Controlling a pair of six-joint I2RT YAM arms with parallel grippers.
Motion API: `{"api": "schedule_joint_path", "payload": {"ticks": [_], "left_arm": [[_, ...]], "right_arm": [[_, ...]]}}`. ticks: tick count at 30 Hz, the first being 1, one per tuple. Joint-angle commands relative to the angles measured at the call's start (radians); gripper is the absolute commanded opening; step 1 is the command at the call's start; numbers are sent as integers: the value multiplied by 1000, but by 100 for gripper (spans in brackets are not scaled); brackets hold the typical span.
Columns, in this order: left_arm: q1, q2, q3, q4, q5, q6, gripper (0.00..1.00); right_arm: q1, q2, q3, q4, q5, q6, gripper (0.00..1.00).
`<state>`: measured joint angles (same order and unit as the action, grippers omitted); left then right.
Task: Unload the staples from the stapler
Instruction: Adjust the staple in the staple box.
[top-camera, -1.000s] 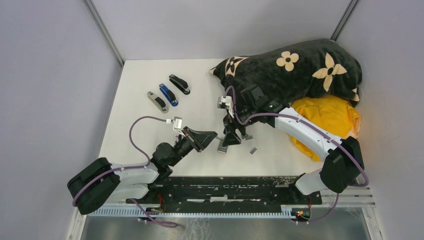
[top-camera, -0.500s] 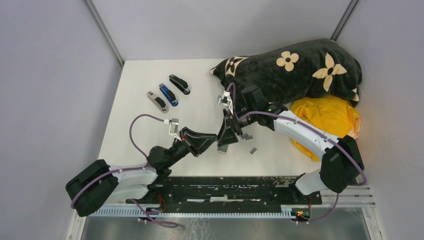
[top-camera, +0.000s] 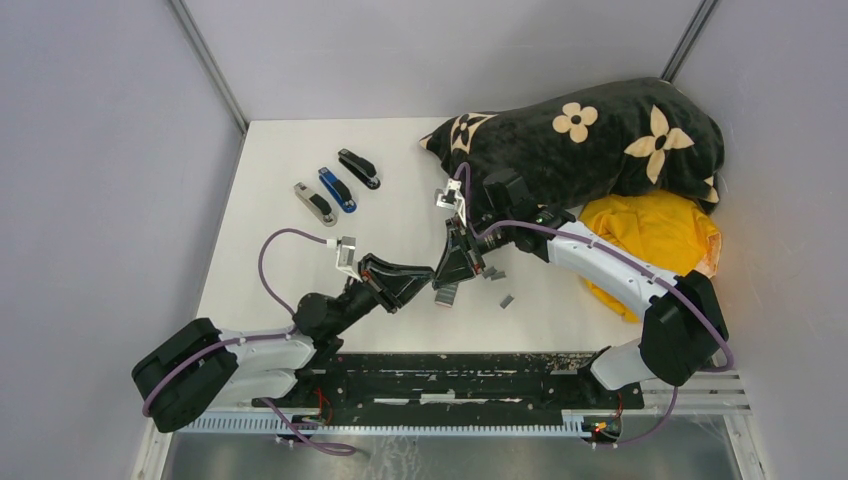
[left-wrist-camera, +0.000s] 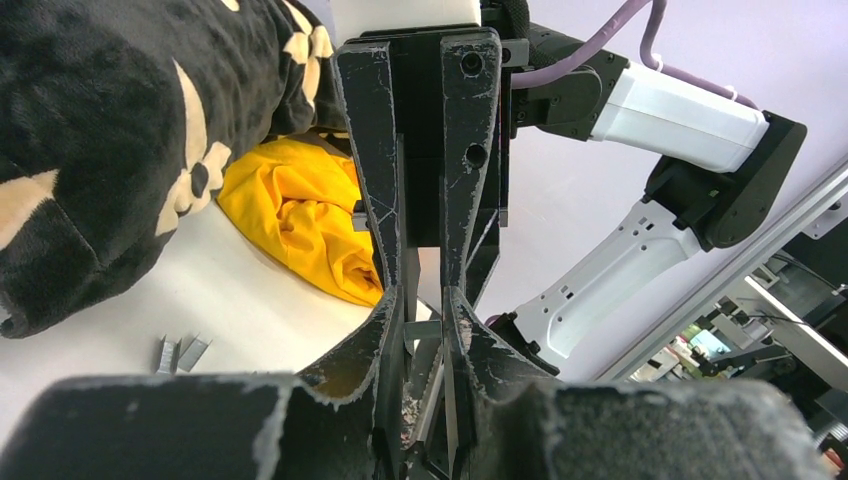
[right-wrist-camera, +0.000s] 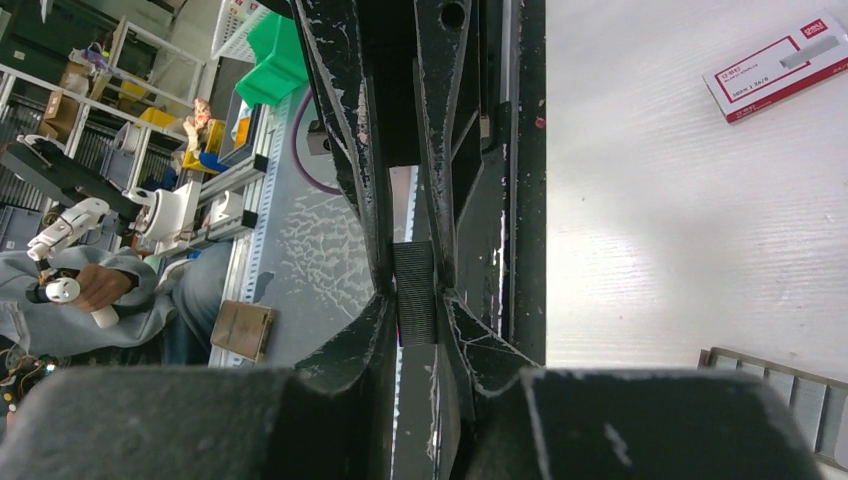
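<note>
- The right gripper has its jaws narrow, pinching a ribbed grey staple strip just off the centre of the table, toward 6 o'clock.
- The left gripper, at the right gripper's 9 o'clock, has its jaws narrow around the same staple strip.
- Loose staples lie at the grippers' 4 o'clock.
- Three staplers lie on the table at 10 o'clock.

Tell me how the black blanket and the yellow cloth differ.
The black blanket carries cream flower patterns; the yellow cloth is plain. The black blanket is the larger heap and lies farther back; the yellow cloth is smaller and lies nearer the front. Both are crumpled fabric on the right side of the table.
</note>
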<state>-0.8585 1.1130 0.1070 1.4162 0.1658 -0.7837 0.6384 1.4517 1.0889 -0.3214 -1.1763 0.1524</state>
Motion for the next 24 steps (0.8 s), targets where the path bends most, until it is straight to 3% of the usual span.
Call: {"api": "schedule_joint_path", "payload": {"ticks": [1,5,8,12,15,19,21,24], "left_arm": [[4,-22,-5,41,-22,11,23],[5,-85,-30,-37,-108,-4,55],[4,-206,-72,-203,-235,-23,71],[4,-448,-83,-724,-366,-56,71],[4,-602,-100,-958,-377,-119,67],[-11,-608,-94,-1006,-308,-177,55],[-64,-514,-56,-993,-314,-182,54],[-226,-294,50,-977,-437,-158,54]], "right_arm": [[-5,-14,12,13,-19,-33,19],[-5,-16,41,-89,23,-142,18],[-6,-21,62,-196,111,-265,18],[-35,-35,81,-266,218,-343,18],[-73,-58,95,-290,323,-356,18],[-121,-93,117,-314,451,-364,19],[-142,-114,118,-312,482,-362,19],[-173,-126,118,-311,501,-351,19]]}}
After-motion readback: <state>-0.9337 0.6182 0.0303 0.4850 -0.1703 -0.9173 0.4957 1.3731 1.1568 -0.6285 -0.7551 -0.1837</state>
